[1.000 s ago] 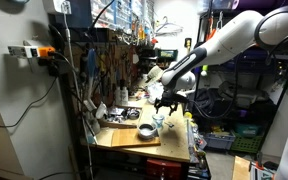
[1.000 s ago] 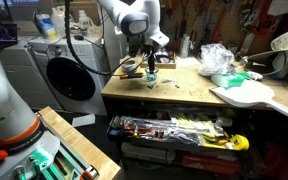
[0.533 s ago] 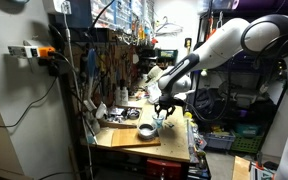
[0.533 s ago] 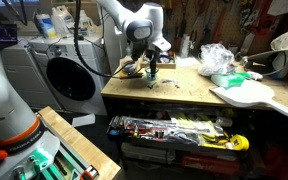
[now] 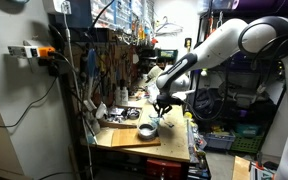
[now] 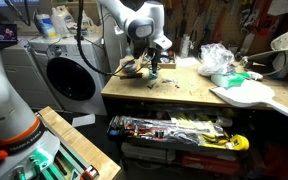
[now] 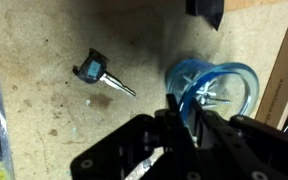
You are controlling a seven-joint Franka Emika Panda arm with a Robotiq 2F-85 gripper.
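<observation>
In the wrist view a small translucent blue cup (image 7: 236, 74) stands on the worn wooden bench with several screws (image 7: 210, 96) inside it. My gripper (image 7: 187, 112) reaches down over its near rim, one black finger inside and one outside, pressed against the blue wall. Left of the cup lies a car key with a dark head (image 7: 92, 71) and a metal blade. In both exterior views the gripper (image 5: 160, 108) (image 6: 152, 66) hangs low over the bench at the cup (image 6: 151, 77).
A dark round dish (image 5: 147, 130) sits on a wooden board (image 5: 134, 136) near the gripper. A tool pegboard (image 5: 109, 65) backs the bench. A crumpled plastic bag (image 6: 219, 57), a white dustpan (image 6: 242, 94), an open tool drawer (image 6: 174, 129) and a washing machine (image 6: 69, 80) are around.
The gripper has come down a little onto the blue cup and its fingers have closed from wide apart onto the cup's rim.
</observation>
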